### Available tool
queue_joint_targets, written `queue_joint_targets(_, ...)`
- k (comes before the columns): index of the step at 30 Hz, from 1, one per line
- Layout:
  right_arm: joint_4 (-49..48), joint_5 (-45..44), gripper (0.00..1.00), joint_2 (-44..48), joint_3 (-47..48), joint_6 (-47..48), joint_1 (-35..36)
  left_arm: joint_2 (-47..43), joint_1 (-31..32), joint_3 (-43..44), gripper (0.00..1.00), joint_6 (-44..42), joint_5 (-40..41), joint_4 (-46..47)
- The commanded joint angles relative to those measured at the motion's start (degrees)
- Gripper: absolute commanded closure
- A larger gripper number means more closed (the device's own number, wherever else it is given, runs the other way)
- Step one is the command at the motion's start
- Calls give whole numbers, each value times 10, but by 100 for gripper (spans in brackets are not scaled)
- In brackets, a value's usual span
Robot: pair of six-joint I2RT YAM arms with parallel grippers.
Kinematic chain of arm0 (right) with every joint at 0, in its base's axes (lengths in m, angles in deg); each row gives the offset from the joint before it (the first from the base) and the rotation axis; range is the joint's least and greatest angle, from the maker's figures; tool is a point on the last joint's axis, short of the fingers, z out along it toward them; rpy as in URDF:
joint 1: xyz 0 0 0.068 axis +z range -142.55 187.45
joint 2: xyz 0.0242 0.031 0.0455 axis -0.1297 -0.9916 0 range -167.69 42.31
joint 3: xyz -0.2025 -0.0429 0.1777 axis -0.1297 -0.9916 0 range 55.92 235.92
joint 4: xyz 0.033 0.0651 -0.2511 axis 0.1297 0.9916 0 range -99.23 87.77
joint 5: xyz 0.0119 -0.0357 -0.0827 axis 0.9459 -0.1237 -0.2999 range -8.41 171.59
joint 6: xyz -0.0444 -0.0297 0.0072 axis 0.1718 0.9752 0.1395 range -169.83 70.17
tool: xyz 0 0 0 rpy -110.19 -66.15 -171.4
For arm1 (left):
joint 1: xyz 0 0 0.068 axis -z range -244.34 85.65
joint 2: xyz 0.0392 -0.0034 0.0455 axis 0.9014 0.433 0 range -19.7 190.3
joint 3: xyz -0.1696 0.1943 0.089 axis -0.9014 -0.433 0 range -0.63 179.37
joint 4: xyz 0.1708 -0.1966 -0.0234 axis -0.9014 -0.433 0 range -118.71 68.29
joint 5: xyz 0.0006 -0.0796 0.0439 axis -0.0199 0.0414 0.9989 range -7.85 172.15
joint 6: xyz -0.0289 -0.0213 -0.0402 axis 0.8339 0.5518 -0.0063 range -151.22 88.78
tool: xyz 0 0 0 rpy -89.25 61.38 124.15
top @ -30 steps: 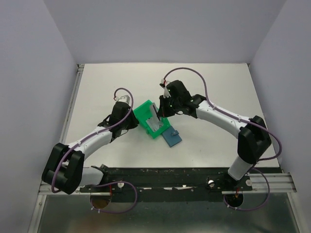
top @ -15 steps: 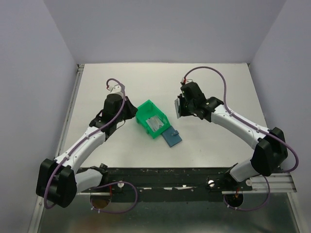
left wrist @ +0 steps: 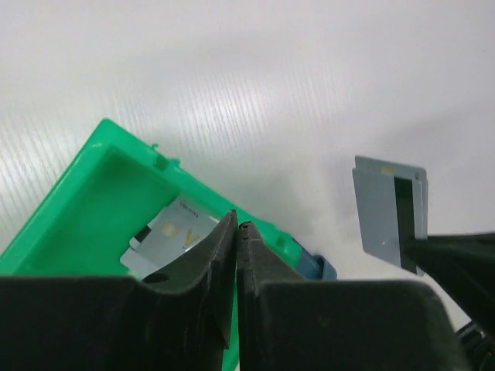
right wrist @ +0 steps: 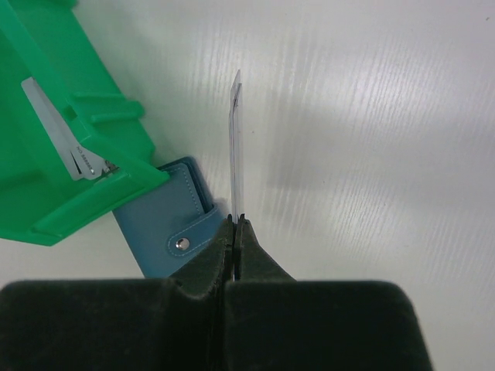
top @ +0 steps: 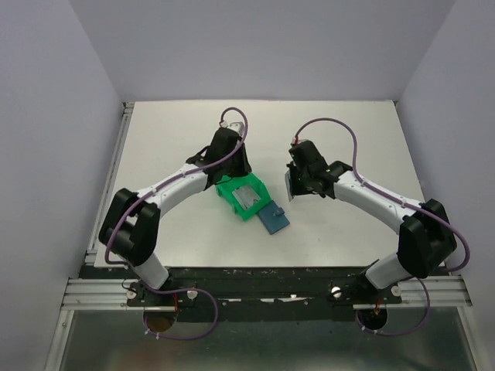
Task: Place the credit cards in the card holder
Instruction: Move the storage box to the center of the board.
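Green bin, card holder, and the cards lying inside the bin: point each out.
green bin [left wrist: 66, 182]: left wrist view, left rim.
card holder [top: 274, 219]: top external view, cover.
cards [left wrist: 174, 229]: left wrist view, top card's face.

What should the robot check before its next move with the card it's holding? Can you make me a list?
1. Right claw grips the held card: ok, pinched at its bottom edge and standing upright.
2. Only one card is pinched: cannot tell, the top edge looks doubled.
3. Card holder is open: not ok, it looks folded shut with the stud tab across.
4. Card holder is clear of the green bin: cannot tell, the bin's corner hides part of it in the right wrist view.
5. Left claw is out of the way: ok, it hangs over the bin, above the cards in the bin.
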Motion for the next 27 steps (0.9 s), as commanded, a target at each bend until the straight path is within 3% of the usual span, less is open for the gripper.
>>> queue_joint_targets(1,-21,22,100,26,-21,-11,-8,84,-10,70,82,-15,20,-81)
queue_joint_targets(14,-55,63,99,101,-88,-19,-30,125,-121,54,84,2,-6,-74)
queue_joint_targets(27,-72,76,99,118,-120,-20,-39,167,-194,186,84,-17,69,-133)
